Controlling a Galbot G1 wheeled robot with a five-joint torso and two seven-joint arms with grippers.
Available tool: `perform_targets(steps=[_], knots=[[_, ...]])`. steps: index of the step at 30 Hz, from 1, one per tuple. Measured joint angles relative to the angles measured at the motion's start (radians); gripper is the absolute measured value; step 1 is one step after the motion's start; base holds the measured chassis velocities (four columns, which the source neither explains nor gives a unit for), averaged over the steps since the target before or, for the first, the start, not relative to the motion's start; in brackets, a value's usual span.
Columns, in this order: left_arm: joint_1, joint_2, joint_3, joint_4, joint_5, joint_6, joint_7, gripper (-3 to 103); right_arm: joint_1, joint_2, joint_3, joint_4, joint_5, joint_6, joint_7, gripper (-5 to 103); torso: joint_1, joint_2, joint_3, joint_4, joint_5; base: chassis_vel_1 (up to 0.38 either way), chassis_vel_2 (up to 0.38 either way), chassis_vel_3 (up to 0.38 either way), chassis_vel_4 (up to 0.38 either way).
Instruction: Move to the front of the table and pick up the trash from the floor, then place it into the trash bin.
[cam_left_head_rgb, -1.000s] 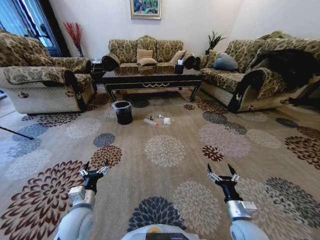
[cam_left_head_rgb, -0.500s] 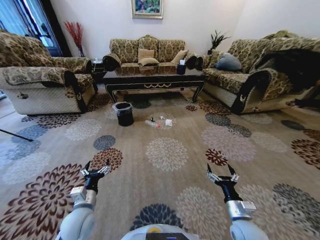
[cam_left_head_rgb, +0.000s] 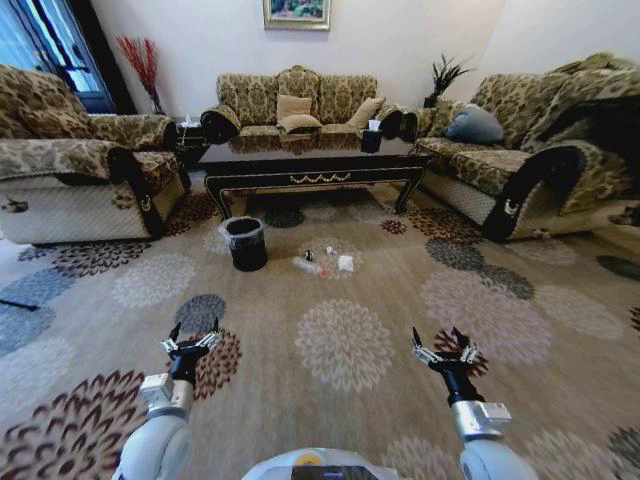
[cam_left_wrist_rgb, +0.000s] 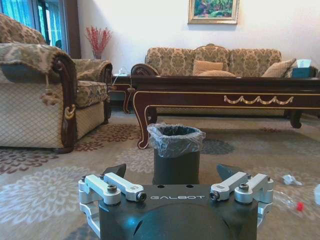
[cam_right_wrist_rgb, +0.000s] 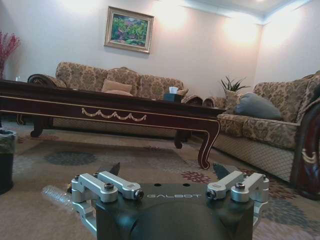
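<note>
The dark brown table (cam_left_head_rgb: 310, 166) stands ahead, in front of the back sofa. On the flowered carpet floor (cam_left_head_rgb: 345, 345) before it sits the black trash bin (cam_left_head_rgb: 245, 243) with its clear bag. To the bin's right lies the trash: a clear bottle (cam_left_head_rgb: 305, 266), a white tissue (cam_left_head_rgb: 346, 263) and small scraps (cam_left_head_rgb: 309, 256). My left gripper (cam_left_head_rgb: 193, 331) and right gripper (cam_left_head_rgb: 437, 338) hover open and empty over the carpet, well short of the trash. The left wrist view has the bin (cam_left_wrist_rgb: 176, 152), table (cam_left_wrist_rgb: 225, 95) and red-capped bottle (cam_left_wrist_rgb: 290, 201). The right wrist view has the table (cam_right_wrist_rgb: 110, 113) and bottle (cam_right_wrist_rgb: 55, 195).
Patterned sofas stand at the left (cam_left_head_rgb: 80, 170), the back (cam_left_head_rgb: 290, 105) and the right (cam_left_head_rgb: 530, 150) of the table. A dark tissue box (cam_left_head_rgb: 372, 140) sits on the table's right end. Open carpet lies between me and the trash.
The whole view has shifted: the table, bin and trash now look nearer and larger, so the camera has moved forward. Both arms hold the same pose, open.
</note>
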Motion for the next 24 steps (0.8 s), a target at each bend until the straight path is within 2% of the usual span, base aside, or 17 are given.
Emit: perform_targets(steps=[18,20,24], knots=[[-0.005,0.005,-0.006,0.001,-0.003,0.019,-0.015,100,0.004,0.003,-0.006,-0.007,-0.003,0.0,0.001,100,0.0,0.0,0.001,-0.0001,-0.0003,-0.308,0.293,0.295,-0.305],[-0.004,0.006,-0.007,0.001,-0.006,0.033,-0.017,100,0.003,0.003,-0.007,-0.007,-0.005,0.0,0.002,100,0.0,0.0,0.001,0.0,0.0004,-0.304,0.315,0.33,-0.294],[-0.003,0.016,-0.011,-0.001,-0.014,0.051,-0.022,100,0.005,0.003,-0.01,-0.007,-0.006,0.0,0.003,100,0.0,0.0,0.001,0.0,-0.0004,-0.3,0.301,0.305,-0.307]])
